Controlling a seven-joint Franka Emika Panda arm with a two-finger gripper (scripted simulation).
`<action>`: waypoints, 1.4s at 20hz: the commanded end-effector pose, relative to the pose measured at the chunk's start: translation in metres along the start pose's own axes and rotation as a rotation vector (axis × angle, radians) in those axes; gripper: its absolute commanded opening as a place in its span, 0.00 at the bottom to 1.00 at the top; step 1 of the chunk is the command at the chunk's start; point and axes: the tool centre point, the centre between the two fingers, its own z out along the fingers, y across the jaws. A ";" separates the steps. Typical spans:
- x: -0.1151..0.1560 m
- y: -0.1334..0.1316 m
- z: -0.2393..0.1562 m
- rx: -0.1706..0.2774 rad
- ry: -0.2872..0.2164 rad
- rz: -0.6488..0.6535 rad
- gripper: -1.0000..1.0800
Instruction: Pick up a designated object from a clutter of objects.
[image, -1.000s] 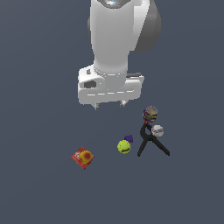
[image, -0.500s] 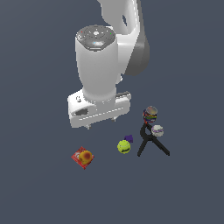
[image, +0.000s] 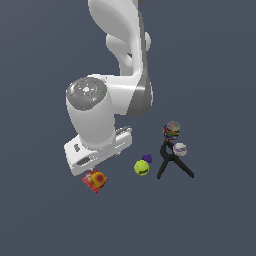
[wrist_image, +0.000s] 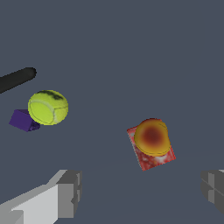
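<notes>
Wrist view: orange-yellow ball (wrist_image: 151, 136) rested on red packet (wrist_image: 151, 151).
Claw (wrist_image: 140, 192): wide open, empty, above ball.

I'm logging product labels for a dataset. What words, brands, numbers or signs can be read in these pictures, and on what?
No text can be read.
Red packet: white flecks of print, too blurred to read.
Tennis ball: a dark smudge, perhaps a logo, not legible.
White ball: a dark mark, too small to read.
Multicoloured cup: colour bands only.
Orange-yellow fruit, purple piece, black tool leg: no markings.
</notes>
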 end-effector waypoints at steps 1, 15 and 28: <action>0.002 0.013 0.017 0.004 0.005 -0.052 0.96; 0.002 0.049 0.069 0.017 0.024 -0.201 0.96; 0.001 0.048 0.103 0.017 0.024 -0.205 0.96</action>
